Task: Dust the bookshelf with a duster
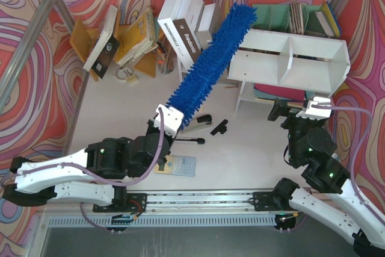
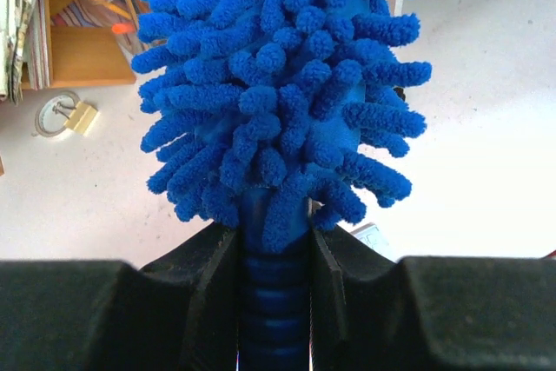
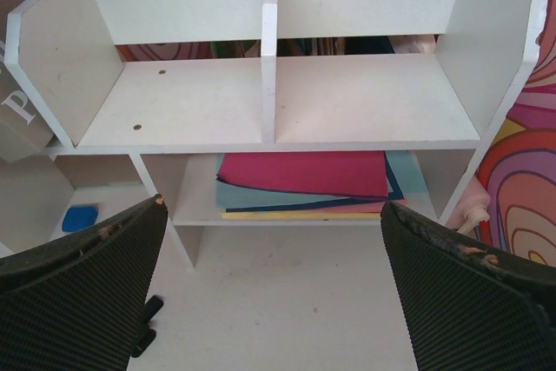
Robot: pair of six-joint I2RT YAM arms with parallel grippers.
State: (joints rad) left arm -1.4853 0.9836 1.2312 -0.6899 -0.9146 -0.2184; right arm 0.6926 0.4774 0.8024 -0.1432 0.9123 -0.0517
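The bright-blue fluffy duster (image 1: 210, 58) slants up and to the right from my left gripper (image 1: 168, 118), which is shut on its ribbed blue handle (image 2: 274, 301). In the left wrist view the chenille head (image 2: 278, 84) fills the middle above the jaws. Its tip reaches the top left corner of the white bookshelf (image 1: 289, 58); whether they touch I cannot tell. My right gripper (image 1: 304, 106) stands open and holds nothing, just in front of the bookshelf (image 3: 365, 97), facing its two cubbies and central divider. Between its fingers (image 3: 78, 284) shows bare table.
Coloured paper sheets (image 3: 304, 175) lie on the shelf's lower tier. An orange book rack (image 1: 129, 37) and a white box (image 1: 180, 34) stand at the back left, a teal organiser (image 1: 301, 16) behind the shelf. A padlock (image 1: 126, 76) lies by the book rack, a stapler (image 1: 198, 121) and black clip (image 1: 219, 127) mid-table.
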